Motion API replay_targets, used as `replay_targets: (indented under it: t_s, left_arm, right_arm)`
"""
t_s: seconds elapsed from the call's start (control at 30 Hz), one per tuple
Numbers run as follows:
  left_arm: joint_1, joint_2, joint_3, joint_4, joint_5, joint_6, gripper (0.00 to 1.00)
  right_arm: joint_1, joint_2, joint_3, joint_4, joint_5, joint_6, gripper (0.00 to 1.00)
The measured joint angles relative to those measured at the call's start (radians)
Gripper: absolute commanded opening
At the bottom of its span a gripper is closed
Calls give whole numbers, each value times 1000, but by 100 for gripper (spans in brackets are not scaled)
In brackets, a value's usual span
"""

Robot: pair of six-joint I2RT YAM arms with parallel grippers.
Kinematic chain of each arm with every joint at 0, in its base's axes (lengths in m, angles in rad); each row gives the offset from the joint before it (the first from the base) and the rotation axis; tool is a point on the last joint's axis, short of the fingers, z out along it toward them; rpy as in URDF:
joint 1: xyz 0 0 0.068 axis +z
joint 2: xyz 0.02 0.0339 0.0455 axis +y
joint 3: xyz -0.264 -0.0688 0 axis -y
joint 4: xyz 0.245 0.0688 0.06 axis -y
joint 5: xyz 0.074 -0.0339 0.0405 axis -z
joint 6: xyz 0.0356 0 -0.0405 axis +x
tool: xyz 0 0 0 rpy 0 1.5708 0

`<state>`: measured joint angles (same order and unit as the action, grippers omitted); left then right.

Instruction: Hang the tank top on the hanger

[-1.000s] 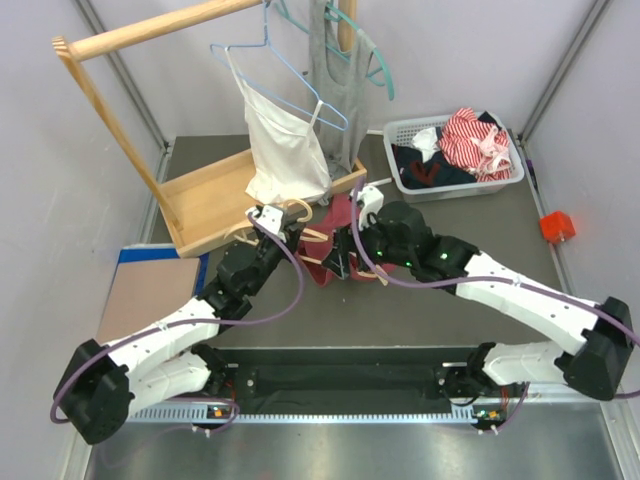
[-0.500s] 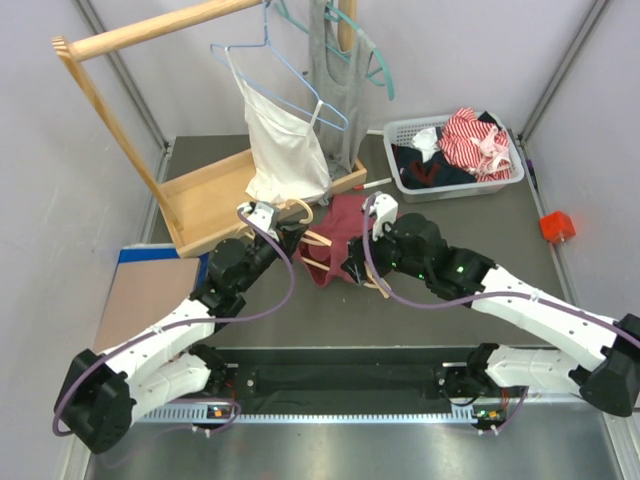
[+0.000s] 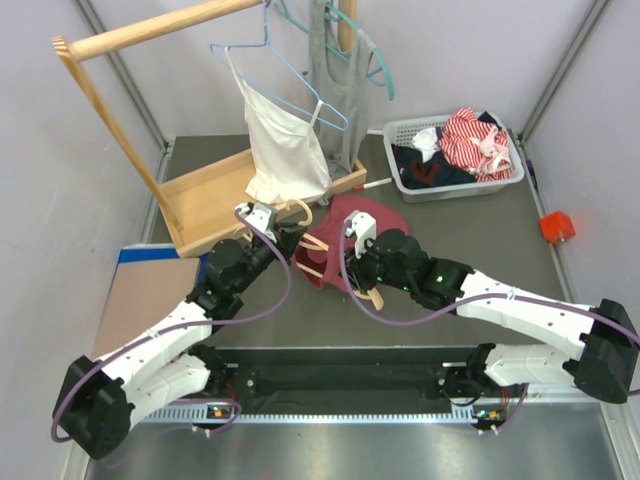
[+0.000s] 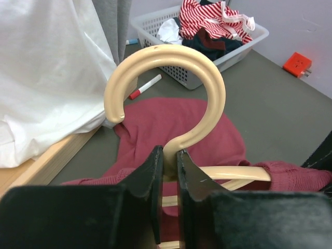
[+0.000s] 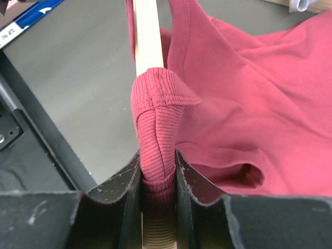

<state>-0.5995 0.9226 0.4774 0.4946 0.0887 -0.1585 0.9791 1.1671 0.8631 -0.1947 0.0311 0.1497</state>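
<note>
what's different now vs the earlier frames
The right gripper moved down onto the tank top, and its jaws closed on the ribbed strap lying on the hanger arm. The top now lies spread more toward the right. The left gripper stayed shut on the neck of the hanger's hook; the laundry basket did not move.

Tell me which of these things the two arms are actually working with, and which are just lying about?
Part of the job:
red tank top, wooden hanger, left gripper shut on the hanger's neck, right gripper pinching a strap.

Just lying about:
white top, grey top, laundry basket, marker pen, orange block, wooden rack.
</note>
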Motion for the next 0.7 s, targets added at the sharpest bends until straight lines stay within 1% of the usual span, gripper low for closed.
replay_targets:
  t_s: [0.03,0.07,0.1,0.17,0.33,0.43,0.6,0.7]
  left_arm:
    - [0,-2,0,-6,-3,1,60]
    - [0,-2,0,-11,-5,5,71]
    - [-1,-11,0,-13,-3,3,88]
    - [-2,-34,0,-19,-5,-2,99]
    - [-4,-133,-3,-40,-31,-20,99]
    - [-4,-205,-21,-51,-75,-26,99]
    - [-4,-341,-79,-101,-236,-45,99]
    - [-5,-412,-105,-156,-406,-71,99]
  right_arm:
    - [7,0,-6,9,10,0,0]
    - [14,0,-12,19,31,2,0]
    - [31,0,-14,24,50,7,0]
    - [49,0,-14,33,95,17,0]
    - [63,4,-9,53,198,36,0]
    - [64,21,16,49,234,36,0]
    - [64,84,127,32,261,22,0]
    - [65,122,228,4,262,14,0]
